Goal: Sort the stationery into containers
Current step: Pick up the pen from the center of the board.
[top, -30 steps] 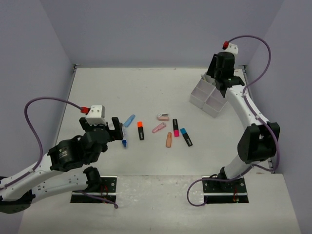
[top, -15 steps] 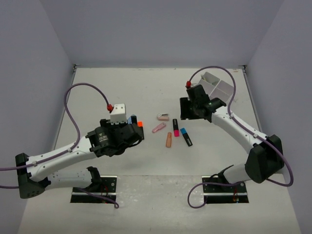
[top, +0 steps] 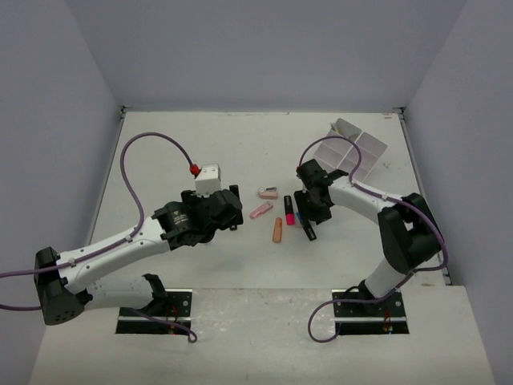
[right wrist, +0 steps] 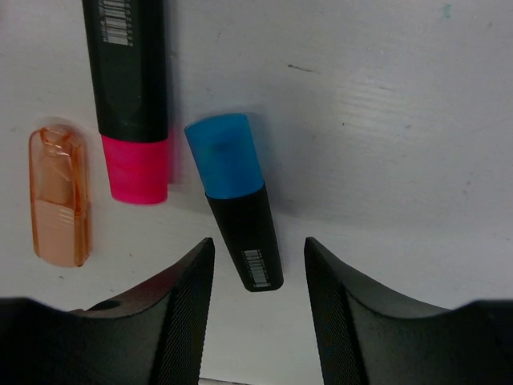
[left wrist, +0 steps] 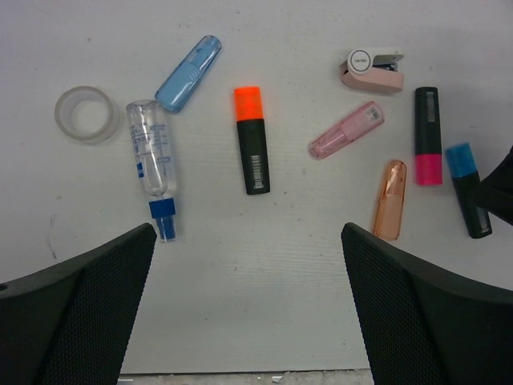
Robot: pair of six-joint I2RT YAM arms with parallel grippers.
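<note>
My right gripper (right wrist: 258, 250) is open, low over the table, its fingers on either side of the black end of the blue-capped highlighter (right wrist: 236, 200). A pink-capped highlighter (right wrist: 130, 96) and an orange translucent piece (right wrist: 58, 195) lie just to its left. My left gripper (left wrist: 247, 241) is open and empty above the table, near an orange-capped highlighter (left wrist: 252, 140), a clear pen with a blue cap (left wrist: 154, 164), a blue translucent piece (left wrist: 189, 73) and a clear tape roll (left wrist: 86, 115). The white divided tray (top: 346, 126) stands at the far right.
A small pink stapler-like item (left wrist: 373, 70) and a pink translucent piece (left wrist: 347, 129) lie between the two grippers. The right gripper (top: 309, 224) and left gripper (top: 231, 207) sit well apart at mid-table. Grey walls enclose the table.
</note>
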